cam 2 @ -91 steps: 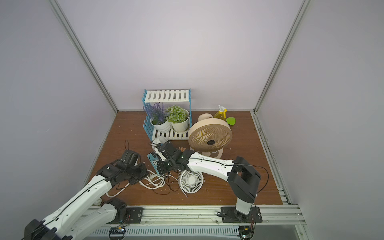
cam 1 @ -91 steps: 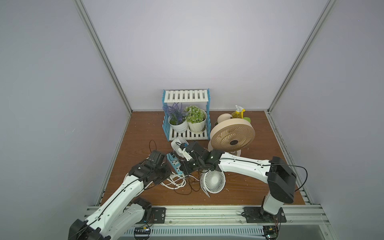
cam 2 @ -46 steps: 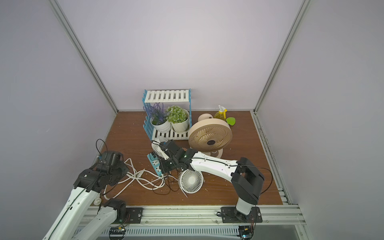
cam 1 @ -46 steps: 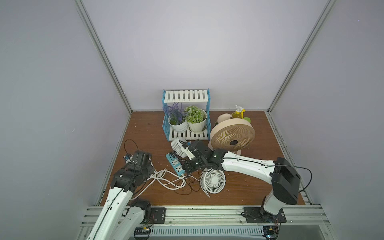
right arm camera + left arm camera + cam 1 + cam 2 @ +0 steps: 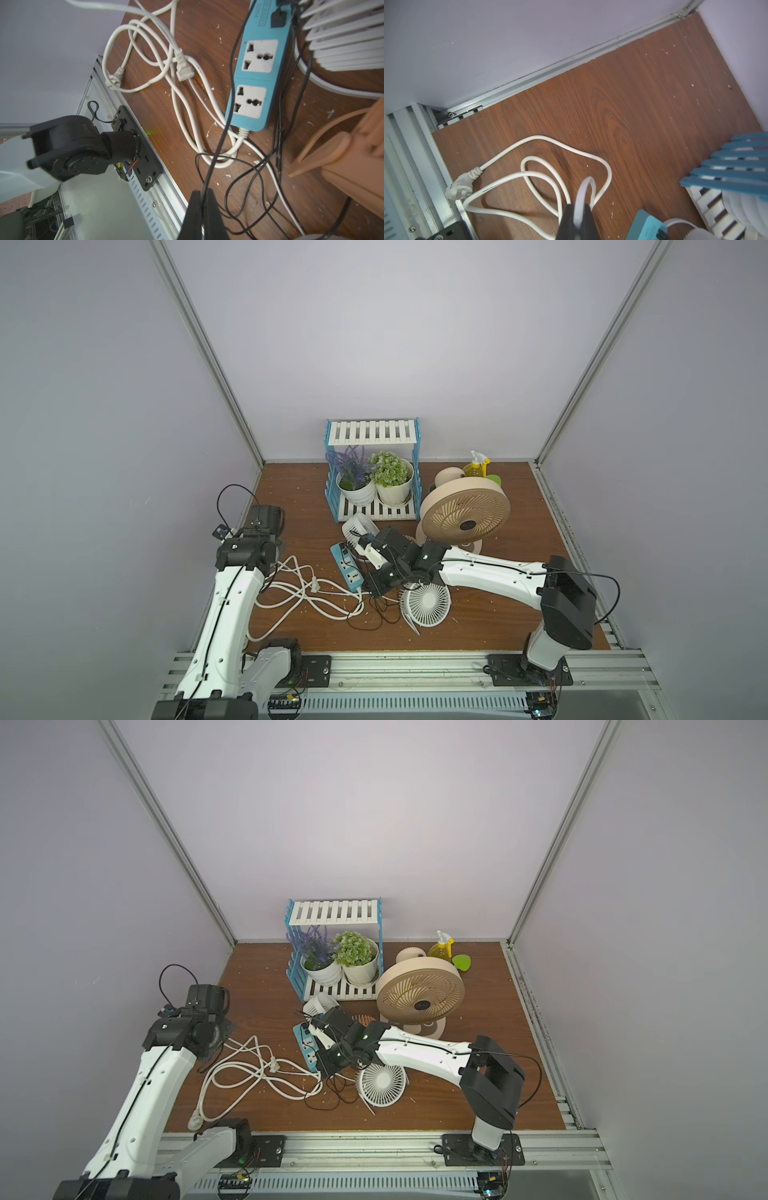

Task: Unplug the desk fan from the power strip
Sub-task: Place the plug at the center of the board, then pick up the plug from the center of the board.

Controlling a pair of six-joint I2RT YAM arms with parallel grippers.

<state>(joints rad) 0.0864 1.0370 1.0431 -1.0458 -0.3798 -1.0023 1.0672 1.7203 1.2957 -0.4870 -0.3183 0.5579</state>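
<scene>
At your twelve o'clock you have a blue-and-white shelf point(image 5: 372, 433). On its lower tier a lavender plant point(image 5: 352, 464) stands beside a green plant point(image 5: 390, 467). A yellow spray bottle point(image 5: 477, 467) stands at one o'clock.

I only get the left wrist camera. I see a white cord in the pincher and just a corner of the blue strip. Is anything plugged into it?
Observer: Both white socket faces of the power strip are empty. Only a small black plug sits in the end beyond them.
Operator: What's the other arm doing? I can't see it.
Observer: The right gripper is shut on a thin black cable.
Operator: Is there another white plug somewhere?
Observer: Yes, a flat white plug lies loose on the table beside the strip, in no socket.
</scene>
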